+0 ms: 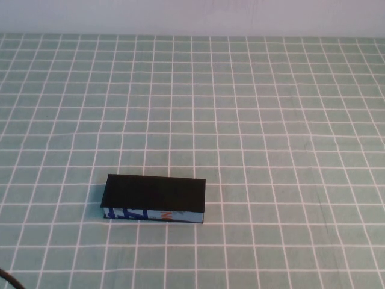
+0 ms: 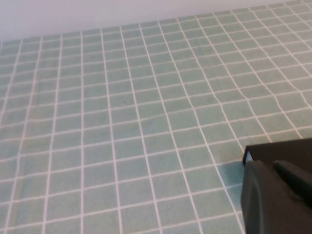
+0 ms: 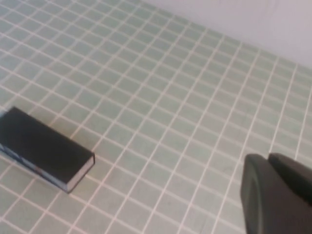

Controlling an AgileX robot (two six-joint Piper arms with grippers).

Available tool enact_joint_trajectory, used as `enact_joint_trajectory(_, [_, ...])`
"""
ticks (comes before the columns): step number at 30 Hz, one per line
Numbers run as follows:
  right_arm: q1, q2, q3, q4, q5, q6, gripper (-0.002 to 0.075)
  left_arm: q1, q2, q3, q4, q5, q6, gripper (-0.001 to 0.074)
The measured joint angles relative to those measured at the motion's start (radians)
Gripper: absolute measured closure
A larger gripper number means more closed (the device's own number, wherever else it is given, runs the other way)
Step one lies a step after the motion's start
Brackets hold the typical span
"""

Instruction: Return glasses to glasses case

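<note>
The glasses case (image 1: 155, 194) lies shut on the checked cloth, left of centre near the front, its black lid up and its blue, white and orange printed side facing the robot. No glasses show in any view. The high view shows neither gripper. In the left wrist view my left gripper (image 2: 273, 166) is shut and empty, with a corner of the case (image 2: 280, 147) just beyond it. In the right wrist view my right gripper (image 3: 268, 159) is shut on nothing, well away from the case (image 3: 41, 146).
A green cloth with a white grid (image 1: 258, 120) covers the whole table up to a pale wall (image 1: 192, 15) at the back. A thin dark cable (image 1: 6, 280) curls in at the front left corner.
</note>
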Motion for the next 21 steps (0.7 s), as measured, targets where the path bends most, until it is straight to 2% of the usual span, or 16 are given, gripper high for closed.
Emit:
enact_joint_trajectory(8, [0.000,-0.381,0.586,-0.037,-0.314,0.169,0.0739,0.000,-0.045,0.075,-0.050,-0.004,-0.035,0.0736])
enact_joint_trajectory(12, [0.000,-0.509,0.808,-0.071,-0.468,0.233,0.0739,0.000,-0.049,0.078,-0.057,-0.004,-0.046,0.0736])
enact_joint_trajectory(16, [0.000,-0.570,0.927,-0.097,-0.531,0.281,0.0739,0.000,-0.049,0.078,-0.061,-0.004,-0.046,0.0736])
enact_joint_trajectory(21, [0.000,-0.587,0.949,-0.102,-0.547,0.286,0.0739,0.000,-0.049,0.078,-0.061,-0.004,-0.046,0.0736])
